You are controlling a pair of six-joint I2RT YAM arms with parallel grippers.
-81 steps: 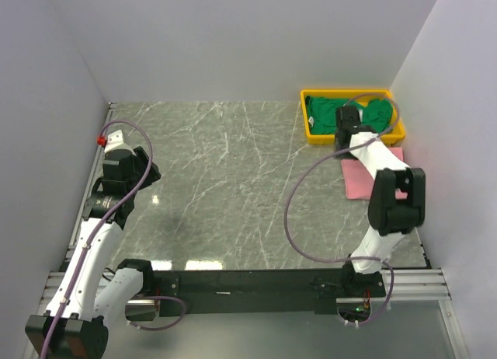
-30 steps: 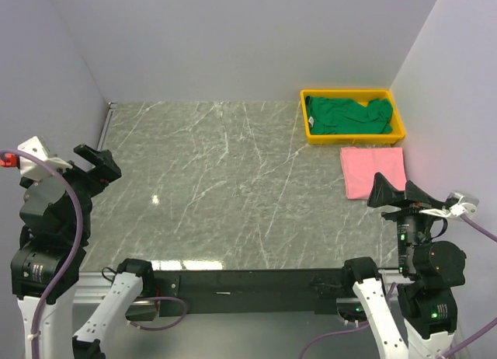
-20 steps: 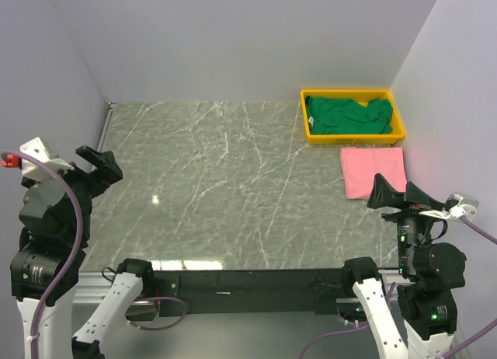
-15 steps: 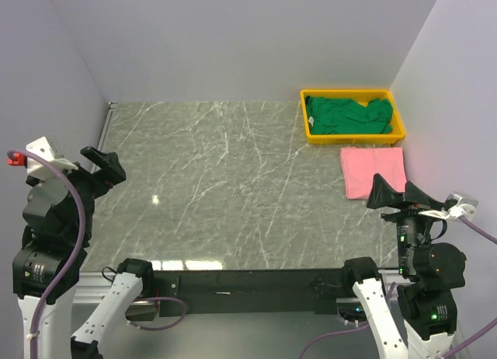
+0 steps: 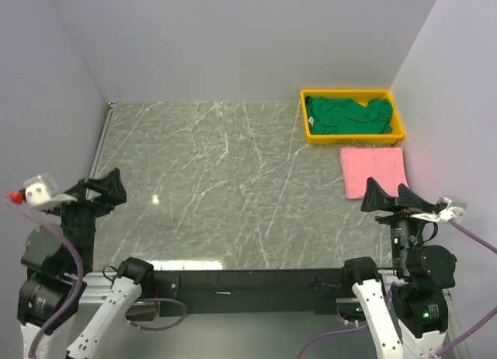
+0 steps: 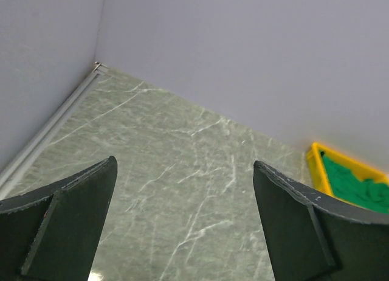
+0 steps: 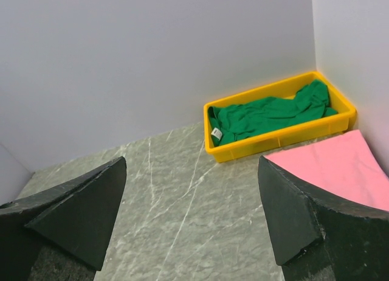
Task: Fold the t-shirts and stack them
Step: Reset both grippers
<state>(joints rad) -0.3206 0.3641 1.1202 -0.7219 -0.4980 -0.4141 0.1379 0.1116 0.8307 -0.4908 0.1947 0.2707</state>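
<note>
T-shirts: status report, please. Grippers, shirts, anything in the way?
Left gripper open, empty; right gripper open, empty. Pink shirt folded flat on table; green shirt bunched in yellow tray. Nothing blocking either shirt.

Left tool raised, right tool withdrawn — nearer

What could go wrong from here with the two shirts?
The dark green cloth shirt lies crumpled in the yellow rectangular plastic tray; pulling it out could drag the tray. The folded pink cloth shirt lies just beside the tray, so a reach there might disturb its fold.
</note>
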